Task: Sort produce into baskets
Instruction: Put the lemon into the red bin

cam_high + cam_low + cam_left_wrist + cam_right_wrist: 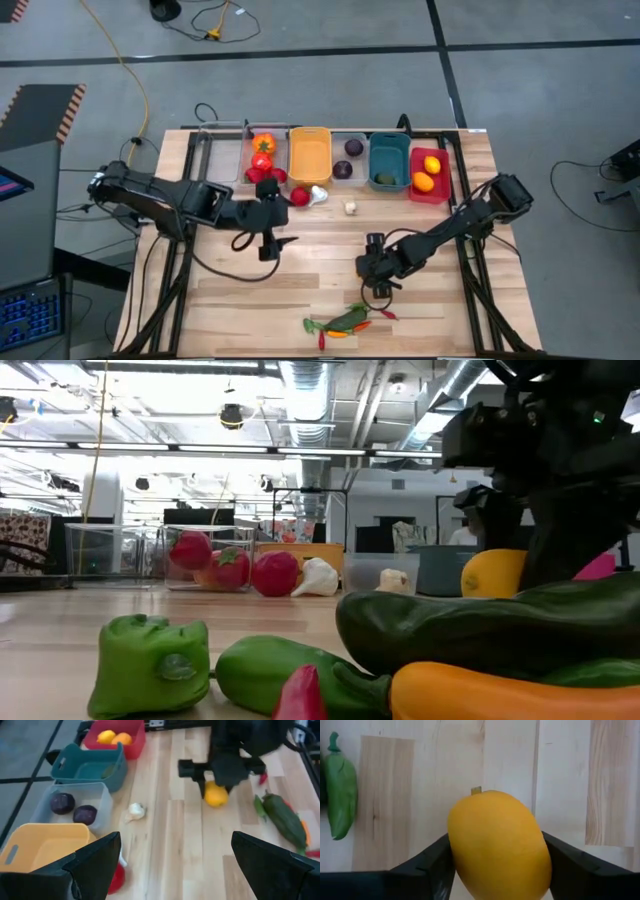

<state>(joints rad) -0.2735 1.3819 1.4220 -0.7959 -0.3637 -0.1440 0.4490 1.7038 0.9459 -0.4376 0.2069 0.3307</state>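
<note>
- Risk: right gripper has its fingers on both sides of the yellow fruit. It's round and smooth, so an off-centre squeeze could pop it out and send it rolling across the tabletop.
- Risk 2: a lift before the grip seats = a drop near the pepper pile.
- Fruit sits right btwn the right fingers, both looking in contact, fruit low on the wood. Full pinch or not? Can't tell.
- Its likely home, the red basket w/ two matching fruits, is well apart at the back.
- Left gripper waits mid-table, fingers spread wide, nothing in them.
</note>
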